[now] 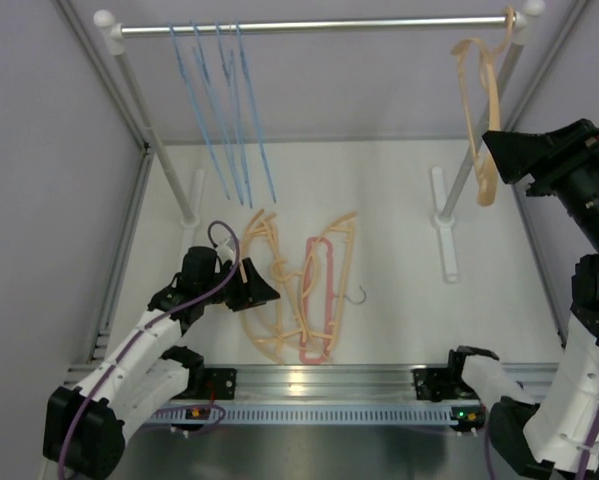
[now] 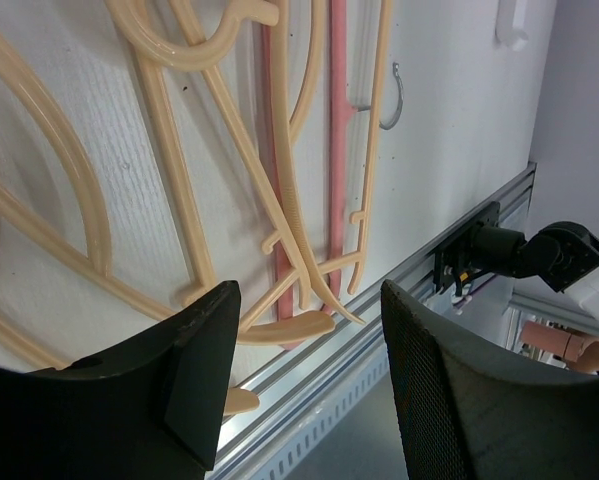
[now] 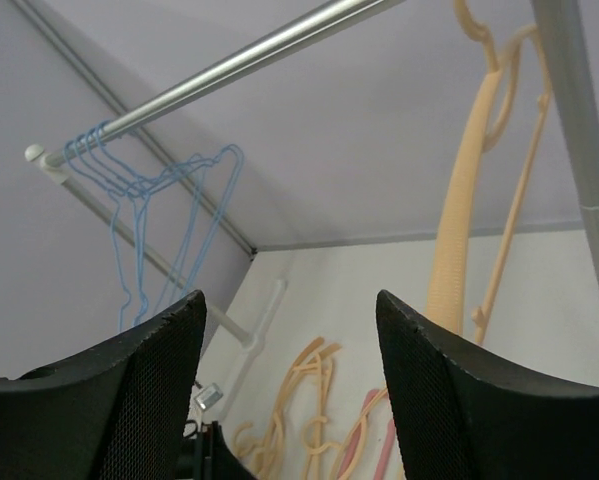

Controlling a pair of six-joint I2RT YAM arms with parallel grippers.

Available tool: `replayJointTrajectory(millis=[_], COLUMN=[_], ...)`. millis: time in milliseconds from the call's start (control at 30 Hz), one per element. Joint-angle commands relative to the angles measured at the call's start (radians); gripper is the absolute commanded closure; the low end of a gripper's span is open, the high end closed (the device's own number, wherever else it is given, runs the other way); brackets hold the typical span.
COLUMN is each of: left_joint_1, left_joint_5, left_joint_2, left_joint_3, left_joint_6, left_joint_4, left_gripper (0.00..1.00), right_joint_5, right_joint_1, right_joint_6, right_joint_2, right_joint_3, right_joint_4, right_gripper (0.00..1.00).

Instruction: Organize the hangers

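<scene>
Hangers (image 1: 277, 268), the peach ones, lie heaped on the worktop (image 1: 399, 220) right under your left pincer (image 2: 309, 370). Its jaws are spread wide with nothing between them, and it is low over the near-left edge of that heap. In the left wrist view the curved ends of two peach bars reach into the gap between the dark fingers (image 2: 204, 370); you cannot tell whether either finger touches them. Tangled into the heap lies the pink-red hanger (image 1: 314, 353), flat, with its metal hook (image 1: 357, 293) pointing right onto bare worktop.

Your right pincer (image 3: 289, 310) is also spread and empty. It is raised high, near the right end of the silver rail (image 1: 319, 24). Just beside it a single peach hanger (image 1: 476, 110) hangs from the rail; in the right wrist view it is outside the jaws, to the right of the right finger. Whether the arm touches its lower part cannot be told. Further left along the rail, well apart, four blue wire hangers (image 1: 229, 110) hang close together.
</scene>
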Motion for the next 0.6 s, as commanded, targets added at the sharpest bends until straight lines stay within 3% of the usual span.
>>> replayJointTrajectory(millis=[0,33,67,133,167,200,267,400,500,567], left_joint_1=[-0.002,-0.001,-0.002,-0.002,-0.001,-0.002,-0.002,-0.001,-0.002,-0.002], left_joint_5=[-0.013,-0.021,-0.024,-0.030,-0.033,-0.033,-0.036,-0.048,-0.061,-0.071], left_joint_2=[0.011,0.011,0.013,0.016,0.018,0.018,0.019,0.011,0.019,0.022], left_joint_3=[0.044,0.045,0.045,0.047,0.047,0.047,0.051,0.054,0.054,0.053], left_joint_6=[0.002,0.001,-0.001,-0.001,-0.001,-0.001,-0.004,-0.004,-0.004,-0.008], left_joint_4=[0.056,0.056,0.057,0.056,0.057,0.056,0.057,0.057,0.056,0.057], left_gripper=[0.37,0.37,0.37,0.37,0.37,0.37,0.37,0.37,0.37,0.37], right_joint_5=[0.093,0.141,0.196,0.438,0.540,0.763,0.886,1.117,1.205,1.215], right_joint_1=[0.123,0.172,0.320,0.499,0.700,0.790,0.919,1.088,1.206,1.274], right_joint_6=[-0.040,-0.063,-0.083,-0.149,-0.172,-0.194,-0.218,-0.195,-0.131,-0.071], right_joint_2=[0.080,0.100,0.155,0.221,0.288,0.315,0.347,0.277,0.219,0.191], right_joint_3=[0.080,0.118,0.151,0.272,0.313,0.346,0.345,-0.029,-0.235,-0.396], right_joint_4=[-0.062,-0.066,-0.107,-0.156,-0.208,-0.227,-0.240,-0.110,-0.040,0.023], right_gripper=[0.33,0.33,0.33,0.33,0.32,0.32,0.31,0.31,0.37,0.48])
